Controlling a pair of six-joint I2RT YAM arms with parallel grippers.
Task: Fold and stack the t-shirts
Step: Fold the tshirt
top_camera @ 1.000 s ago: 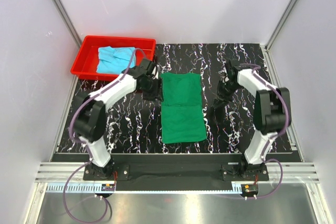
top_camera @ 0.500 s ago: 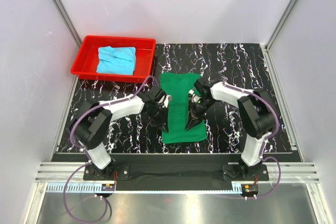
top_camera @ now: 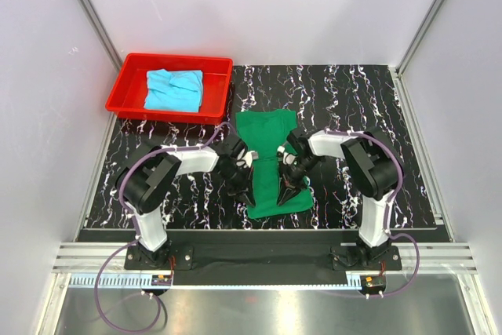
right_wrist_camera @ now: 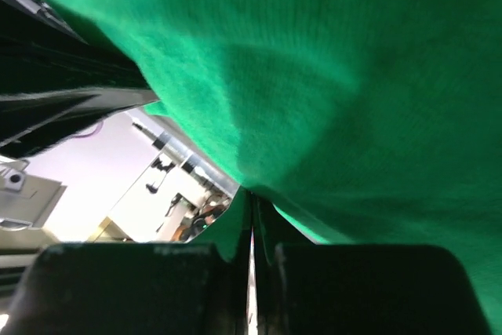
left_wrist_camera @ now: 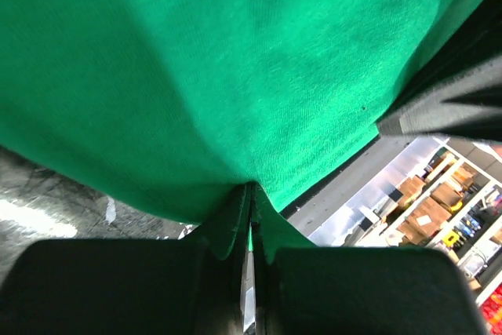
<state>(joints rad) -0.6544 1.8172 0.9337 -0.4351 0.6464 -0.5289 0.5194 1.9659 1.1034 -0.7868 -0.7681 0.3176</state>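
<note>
Pinching the green shirt (top_camera: 269,132) at mid-table, left gripper (top_camera: 242,190) clamps near the left edge and right gripper (top_camera: 284,186) near the middle, apparently mid-fold; next likely needs a matched lift-over, blue shirt (top_camera: 174,89) lying in the tray (top_camera: 125,88)

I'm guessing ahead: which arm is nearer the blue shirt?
Left, probably: the red tray with the blue shirt is on its side, though left gripper and right gripper both pinch the green shirt.
</note>
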